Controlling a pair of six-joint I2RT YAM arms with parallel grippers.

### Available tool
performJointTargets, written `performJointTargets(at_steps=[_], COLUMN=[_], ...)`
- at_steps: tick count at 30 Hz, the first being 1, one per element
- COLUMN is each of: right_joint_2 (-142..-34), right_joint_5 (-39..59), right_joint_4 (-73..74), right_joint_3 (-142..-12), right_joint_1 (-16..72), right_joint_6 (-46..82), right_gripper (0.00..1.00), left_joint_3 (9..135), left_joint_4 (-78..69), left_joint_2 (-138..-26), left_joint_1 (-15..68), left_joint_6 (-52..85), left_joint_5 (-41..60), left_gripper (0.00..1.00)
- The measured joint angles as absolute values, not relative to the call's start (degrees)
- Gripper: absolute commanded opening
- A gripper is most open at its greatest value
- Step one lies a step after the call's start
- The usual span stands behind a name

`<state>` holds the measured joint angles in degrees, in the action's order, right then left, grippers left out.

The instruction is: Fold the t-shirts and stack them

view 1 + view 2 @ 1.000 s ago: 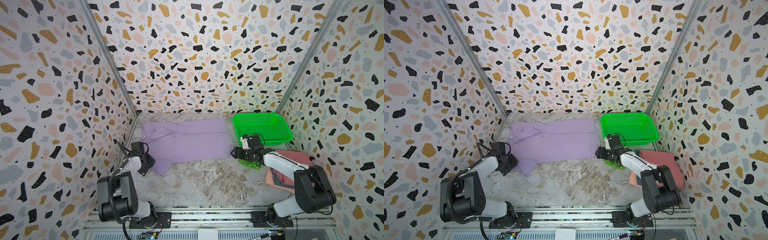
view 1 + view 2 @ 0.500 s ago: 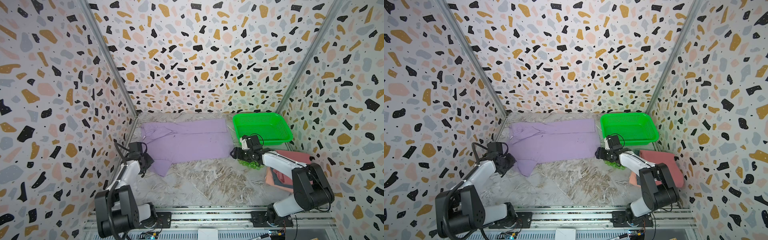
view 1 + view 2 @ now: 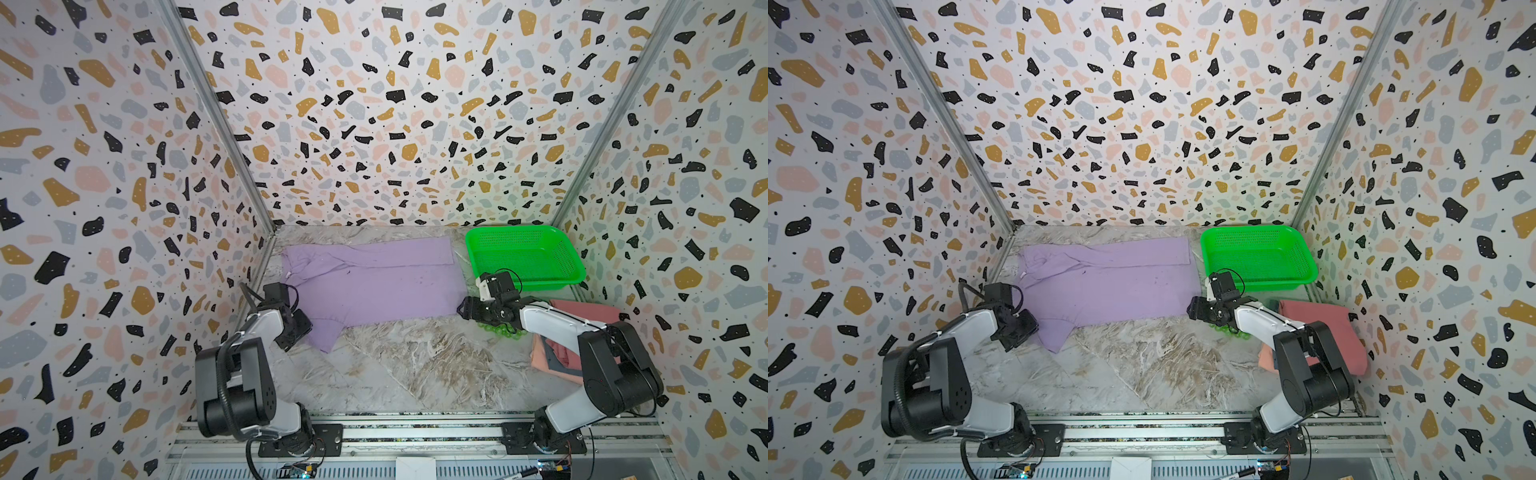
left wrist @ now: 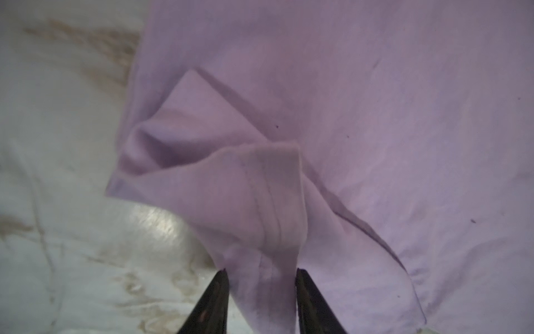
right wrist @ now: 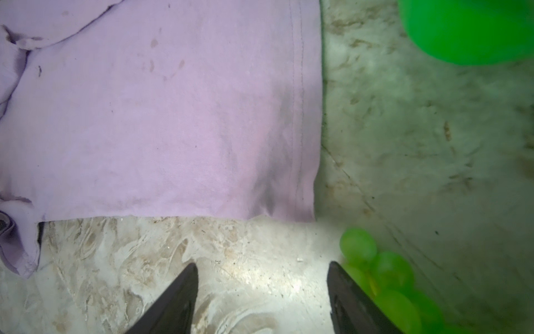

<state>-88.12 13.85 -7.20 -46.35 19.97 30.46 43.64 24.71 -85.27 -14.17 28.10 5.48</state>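
- Nearest, on the right in both top views, the folded t-shirts lie stacked on the marbled surface, partly hidden behind the right arm. Neither wrist view shows them.
- Just beyond, a cluster of green balls sits beside the right end effector. Its wrist view shows the jaws wide apart over bare surface with nothing held. In the top views the balls are mostly hidden under the arm.
- On the opposite side, the left end effector sits at the near sleeve of the lavender t-shirt.
- From above, the wrist body covers the tips. The left wrist view shows the jaws partly apart with a raised fold of sleeve between them. Whether they pinch it cannot be told.
- Farther back, the lavender t-shirt lies partly folded across the middle, its far side turned in over the body, with its sleeves to the left and its hem to the right.
- Farthest, the green basket stands in the back right corner, near the hem. Only the right wrist view catches it up close, as a blurred corner.
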Motion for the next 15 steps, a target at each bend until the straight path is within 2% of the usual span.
performJointTargets(at_steps=[5, 10, 15], right_joint_2=[-88.1, -88.2, -89.3], right_joint_5=[13.3, 13.1, 12.8], right_joint_4=[-7.2, -6.9, -6.9], right_joint_3=[-46.3, -46.3, -47.4], right_joint_1=[20.0, 20.1, 20.2], right_joint_6=[30.9, 31.2, 31.2], right_gripper=[0.71, 0.71, 0.71], left_joint_3=[45.2, 45.2, 45.2], left_joint_4=[24.3, 24.3, 23.6], left_joint_2=[-87.1, -85.8, -86.1], left_joint_1=[-14.2, -14.1, -14.0], left_joint_6=[26.7, 26.3, 26.3], left_joint_5=[4.6, 5.4, 5.5], left_gripper=[0.39, 0.45, 0.44])
